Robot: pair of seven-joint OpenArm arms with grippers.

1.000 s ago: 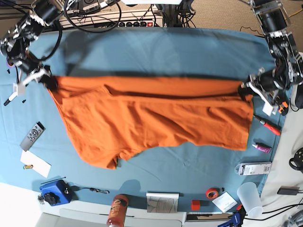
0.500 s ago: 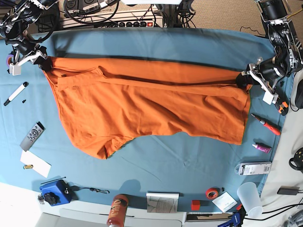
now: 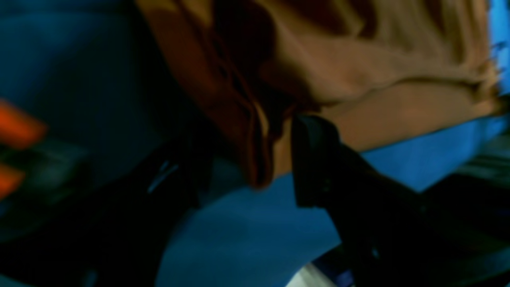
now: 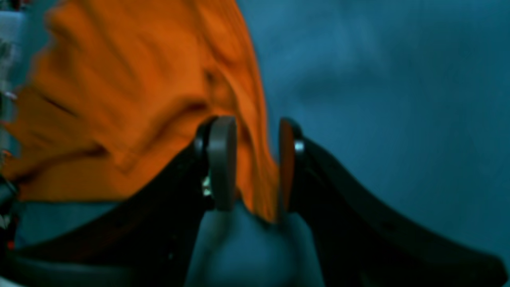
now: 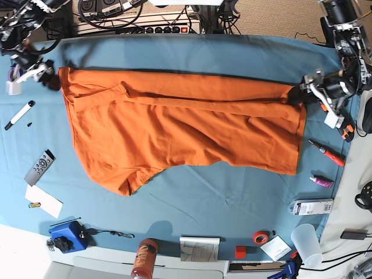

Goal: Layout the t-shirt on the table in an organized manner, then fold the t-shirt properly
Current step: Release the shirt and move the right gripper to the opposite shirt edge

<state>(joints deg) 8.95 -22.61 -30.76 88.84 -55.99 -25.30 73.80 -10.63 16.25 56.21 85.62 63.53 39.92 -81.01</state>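
Note:
The orange t-shirt [image 5: 186,131] lies spread wide across the blue-teal table [image 5: 192,58], with its long top edge stretched left to right. At the shirt's far left corner my right gripper [image 5: 47,79] stands open. In the right wrist view a loose fold of t-shirt [image 4: 119,99] hangs between the parted pads [image 4: 221,159] of that gripper [image 4: 253,159]. My left gripper [image 5: 297,96] is at the shirt's far right corner, also open. The blurred left wrist view shows an edge of t-shirt [image 3: 358,71] drooping in the wide gap of this gripper [image 3: 247,159].
Left of the shirt lie a marker [image 5: 19,115], a remote [image 5: 39,167] and a white paper [image 5: 43,201]. Along the front edge stand a blue box [image 5: 67,236], an orange-lidded bottle [image 5: 144,258], a red tape roll [image 5: 261,237] and a cup [image 5: 306,244]. A red-handled tool [image 5: 328,153] lies at the right.
Both grippers carried the shirt's top edge toward the back of the table, then their jaws opened. The shirt has sunk flat onto the cloth.

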